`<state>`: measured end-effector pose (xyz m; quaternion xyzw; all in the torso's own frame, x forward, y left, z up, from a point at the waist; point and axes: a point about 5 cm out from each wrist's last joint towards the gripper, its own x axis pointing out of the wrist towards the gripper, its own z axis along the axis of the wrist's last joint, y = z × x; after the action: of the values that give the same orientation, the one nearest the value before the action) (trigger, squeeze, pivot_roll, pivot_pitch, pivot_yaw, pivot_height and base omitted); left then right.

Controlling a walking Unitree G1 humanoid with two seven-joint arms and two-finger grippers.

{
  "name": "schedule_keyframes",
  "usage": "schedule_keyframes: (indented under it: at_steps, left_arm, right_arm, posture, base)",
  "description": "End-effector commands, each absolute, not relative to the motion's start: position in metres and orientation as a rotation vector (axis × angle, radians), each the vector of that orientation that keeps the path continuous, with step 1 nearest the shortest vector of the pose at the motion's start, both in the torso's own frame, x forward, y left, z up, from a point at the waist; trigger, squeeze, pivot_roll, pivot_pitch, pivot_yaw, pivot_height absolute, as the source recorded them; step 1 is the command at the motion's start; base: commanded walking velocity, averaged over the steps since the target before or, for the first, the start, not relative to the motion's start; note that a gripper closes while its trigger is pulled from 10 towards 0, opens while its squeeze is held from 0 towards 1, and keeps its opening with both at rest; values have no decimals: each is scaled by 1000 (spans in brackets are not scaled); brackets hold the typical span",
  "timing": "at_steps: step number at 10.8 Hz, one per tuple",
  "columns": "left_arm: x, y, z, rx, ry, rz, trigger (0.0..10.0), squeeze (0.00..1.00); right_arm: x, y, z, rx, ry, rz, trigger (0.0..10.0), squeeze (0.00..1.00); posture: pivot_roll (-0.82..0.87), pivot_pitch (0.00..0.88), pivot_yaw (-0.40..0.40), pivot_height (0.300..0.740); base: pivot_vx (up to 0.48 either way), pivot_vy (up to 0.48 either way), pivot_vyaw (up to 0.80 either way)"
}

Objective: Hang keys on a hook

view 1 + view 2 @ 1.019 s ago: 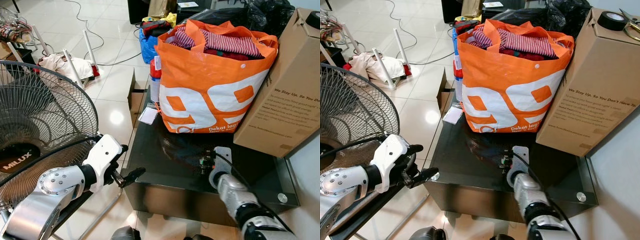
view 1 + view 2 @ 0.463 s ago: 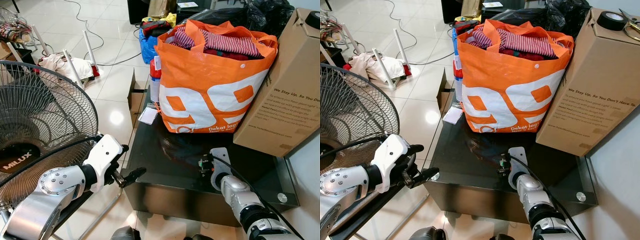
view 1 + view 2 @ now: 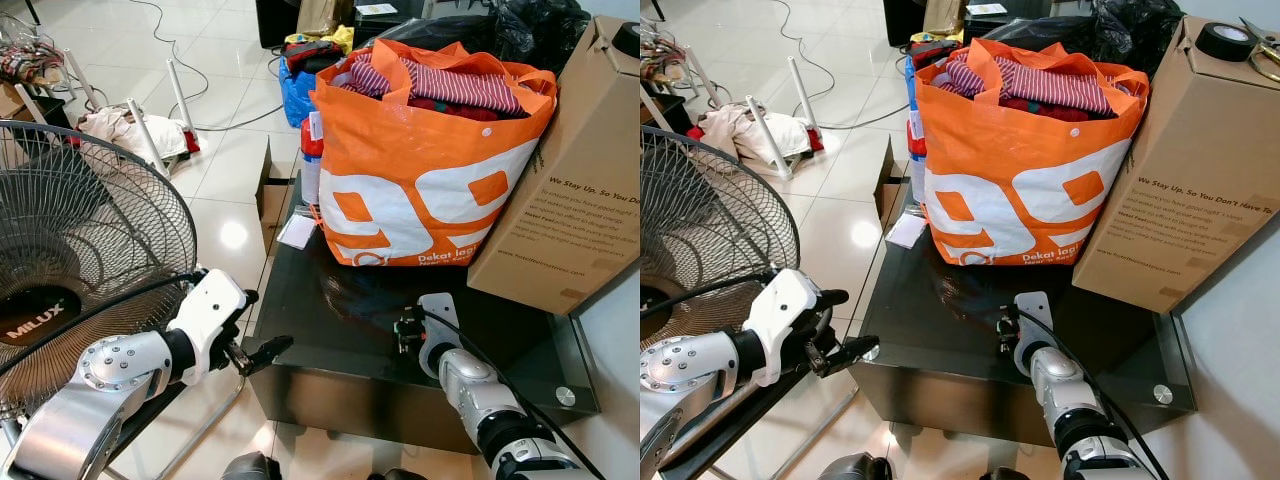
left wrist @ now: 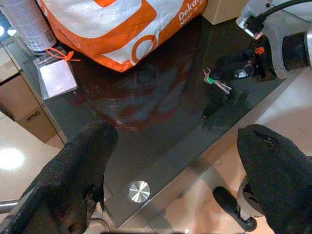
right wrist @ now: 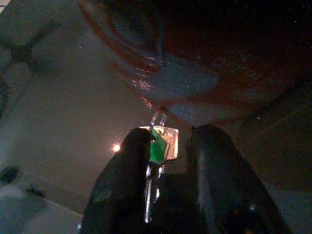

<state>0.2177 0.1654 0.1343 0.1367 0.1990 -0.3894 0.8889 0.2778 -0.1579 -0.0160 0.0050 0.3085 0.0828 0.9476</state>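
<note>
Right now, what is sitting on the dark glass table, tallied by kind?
Orange shopping bag stuffed with clothes: 1
Brown cardboard box: 1
Clear plastic badge holder with orange cord: 1
Bunch of keys with a green tag, at the right gripper: 1
White spray can: 1
Total: 5

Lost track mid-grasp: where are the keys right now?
The keys sit between the right gripper fingers, above the dark glass table before the orange bag.
</note>
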Motion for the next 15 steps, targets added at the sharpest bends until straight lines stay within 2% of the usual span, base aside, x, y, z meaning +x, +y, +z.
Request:
schedule_keyframes:
  at_steps: [1,2,3,6,10,11,12,14,15]
  left_arm:
    - [218,165,132,282,428,-810,10000,0]
    - [218,165,132,283,427,-810,10000,0]
    - [218,165,132,284,427,-811,10000,0]
    - [219,164,133,285,425,-813,10000,0]
    - [220,164,132,286,428,-815,10000,0]
    - [220,165,133,286,429,-814,10000,0]
    - [219,165,133,285,430,-814,10000,0]
    - [220,165,132,284,429,-815,10000,0]
    - [220,164,132,283,428,-816,10000,0]
  right_arm:
    - [280,-158,-13,18,606,132,10000,1000]
    - [281,-158,-13,26,608,117,10000,627]
    - [281,-155,-14,42,617,110,10000,0]
    - [281,-145,-15,135,627,87,10000,0]
    - [281,-143,-19,142,657,-29,10000,0]
    - [281,-144,-20,138,665,-44,7961,0]
    - [280,-144,-21,128,673,-48,3804,0]
    - [279,-145,-22,130,682,-59,2471,0]
    - [279,-145,-22,134,683,-64,1451,0]
  posture:
    - [167,72,20,740]
    - [168,70,20,740]
    - [167,69,21,740]
    - [170,68,21,740]
    - [172,74,23,740]
    - [173,75,22,740]
    - [172,74,22,740]
    - [171,73,22,740]
    - [172,73,22,740]
  base:
    - [0,0,0]
    - [0,0,0]
    - [0,0,0]
    - [0,0,0]
    - [0,0,0]
    - [0,0,0]
    - [0,0,0]
    - [0,0,0]
    - [0,0,0]
